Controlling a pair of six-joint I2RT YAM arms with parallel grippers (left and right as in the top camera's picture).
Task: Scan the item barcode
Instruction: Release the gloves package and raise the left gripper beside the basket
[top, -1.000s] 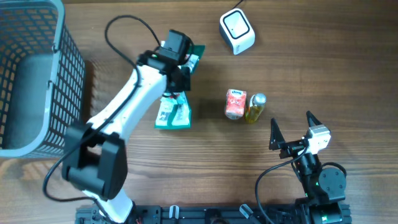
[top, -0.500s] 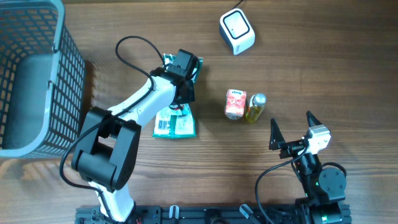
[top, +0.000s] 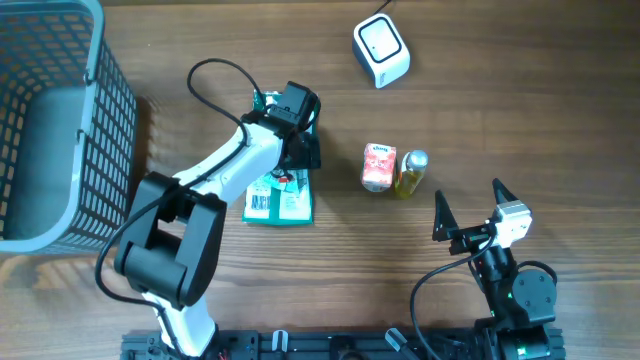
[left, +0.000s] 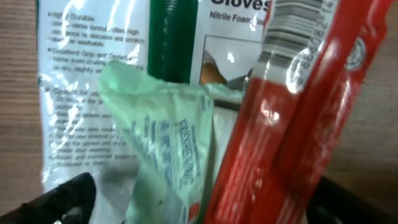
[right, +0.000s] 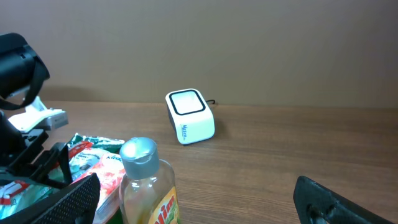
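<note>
The worktop carries a basket at its left edge, probably there to take scanned goods. Left of centre lies a flat glove packet with smaller packs on it, and the left gripper hangs low over that heap. Its fingers are spread wide at either side of the wrist view with the packs between them, and nothing looks pinched. The scanner sits at the far edge, window up, well apart from the heap, so any item has to be carried there and turned code-down. A carton and a bottle stand touching in the middle, between the two arms. The right gripper waits near the front edge, jaws apart and empty, clear of the left arm's path. In the wrist view a red pack slants across the glove packet, beside a pale green sachet. Its barcode faces up, likely the one to scan.
</note>
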